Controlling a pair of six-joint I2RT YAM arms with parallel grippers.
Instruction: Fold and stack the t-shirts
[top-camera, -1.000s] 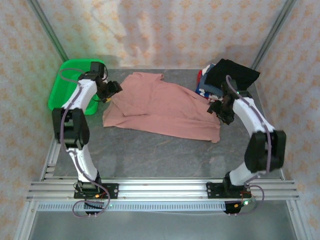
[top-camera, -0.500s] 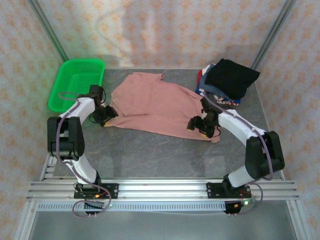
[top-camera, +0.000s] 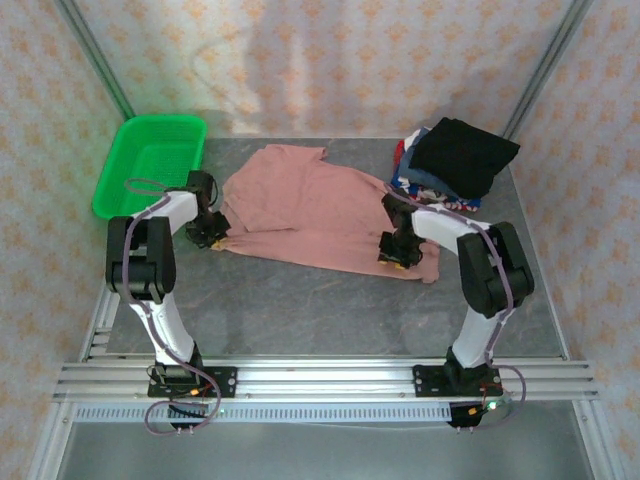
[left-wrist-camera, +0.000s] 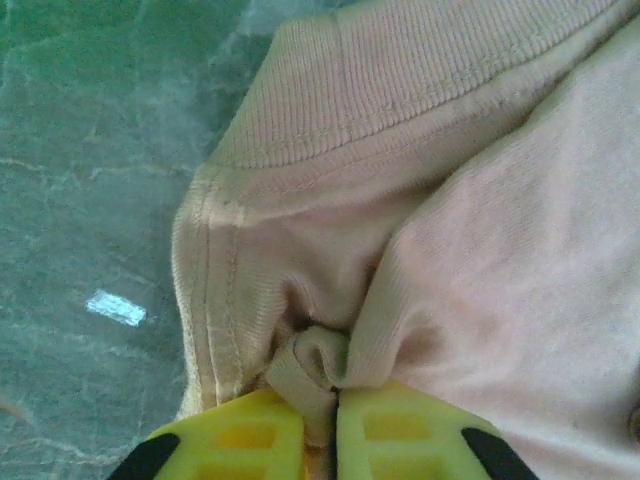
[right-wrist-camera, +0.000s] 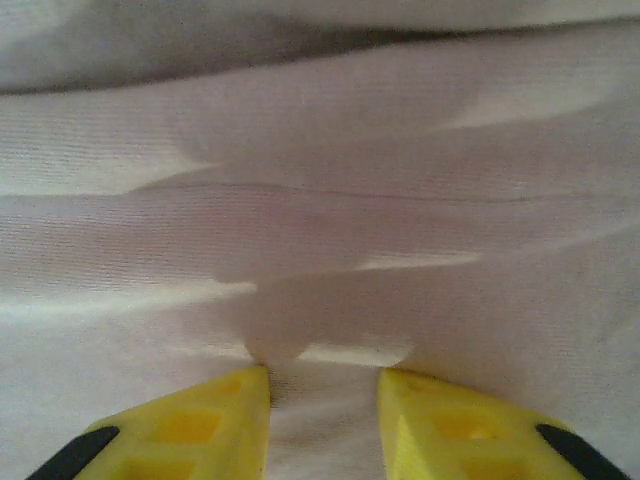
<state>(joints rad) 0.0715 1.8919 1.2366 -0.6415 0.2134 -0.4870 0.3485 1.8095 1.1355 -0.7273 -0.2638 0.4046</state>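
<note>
The left gripper (top-camera: 212, 232) is closed tight on the dusty-pink t-shirt (top-camera: 320, 215). In the left wrist view, a small fold of cloth at the ribbed hem corner is pinched between the yellow fingers (left-wrist-camera: 250, 430). The rest of the shirt is spread ahead of them and to their right.

The right gripper (top-camera: 397, 250) is set down on the same shirt near its opposite edge. Its yellow fingers (right-wrist-camera: 440, 415) are held apart and pressed into the wrinkled fabric, with a band of cloth lying between them.

The shirt is laid flat on the grey table (top-camera: 300, 310) between the two grippers. Beyond the right gripper, a pile of folded t-shirts topped by a black t-shirt (top-camera: 462, 152) is seen. A green mesh basket (top-camera: 150, 165) is placed beyond the left gripper, to its outer side.
</note>
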